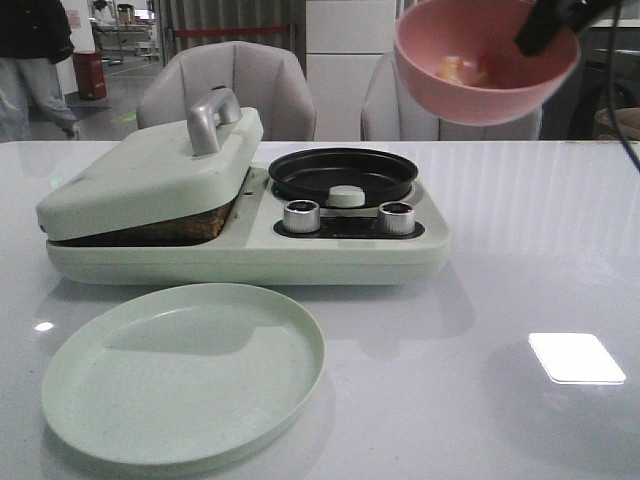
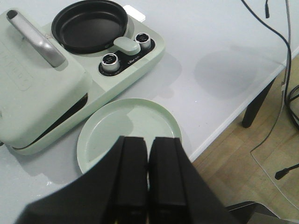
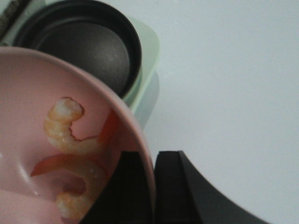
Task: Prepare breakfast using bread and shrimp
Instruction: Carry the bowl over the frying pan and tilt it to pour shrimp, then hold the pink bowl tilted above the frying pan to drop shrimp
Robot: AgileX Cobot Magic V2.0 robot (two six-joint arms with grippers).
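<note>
Two shrimp [image 3: 70, 154] lie curled in a pink bowl [image 1: 487, 60], tilted high at the upper right of the front view; the right gripper [image 3: 154, 186] pinches its rim. The left gripper [image 2: 148, 177] hangs with fingers pressed together, empty, over the green plate [image 2: 112, 128]. Bread [image 1: 170, 232] shows under the griddle lid [image 1: 150, 170].

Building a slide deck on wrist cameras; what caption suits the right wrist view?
Right hand grips the rim of a pink bowl holding shrimp near the black pan.
</note>
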